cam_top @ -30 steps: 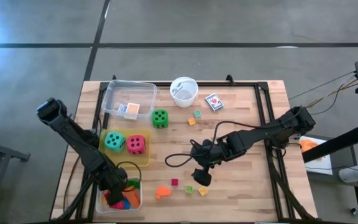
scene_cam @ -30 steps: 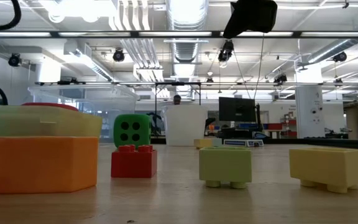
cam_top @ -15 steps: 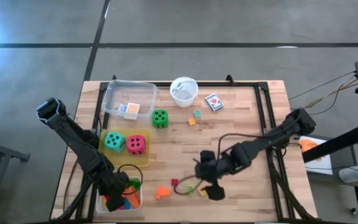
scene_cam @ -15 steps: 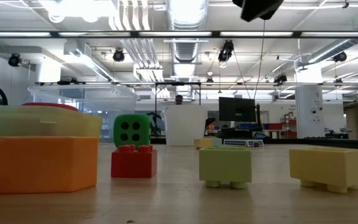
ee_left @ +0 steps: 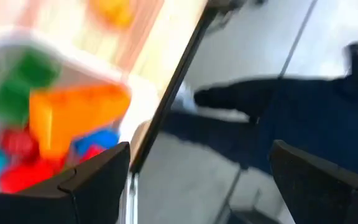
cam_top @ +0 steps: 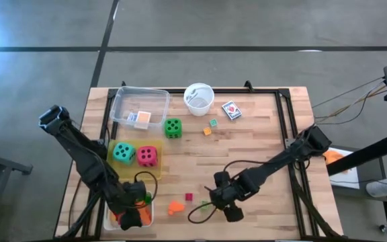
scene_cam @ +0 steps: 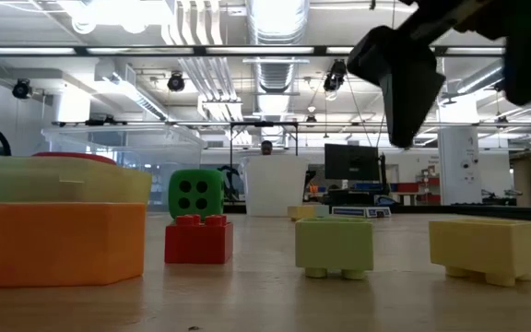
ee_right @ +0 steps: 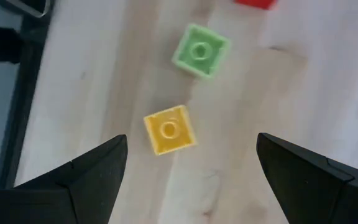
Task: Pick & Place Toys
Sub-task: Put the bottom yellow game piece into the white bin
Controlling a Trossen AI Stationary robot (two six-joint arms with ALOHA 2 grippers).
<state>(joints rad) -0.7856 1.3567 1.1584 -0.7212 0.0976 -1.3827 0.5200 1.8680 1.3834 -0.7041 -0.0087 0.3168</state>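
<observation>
Descending since a second ago, right end effector (ee_right: 185, 186), fingers apart, now over yellow block (ee_right: 169, 129) at tabletop (cam_top: 261, 141) 6 o'clock edge; grasp likely next. Left end effector (ee_left: 197, 186) apart over white tray (cam_top: 146, 214).

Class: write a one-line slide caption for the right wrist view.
Open right gripper hovers over a yellow block and a green block on the wooden table.

Matt plastic yellow block (ee_right: 169, 130) and green block (ee_right: 200, 50) on smooth wooden table (ee_right: 303, 87)
</observation>
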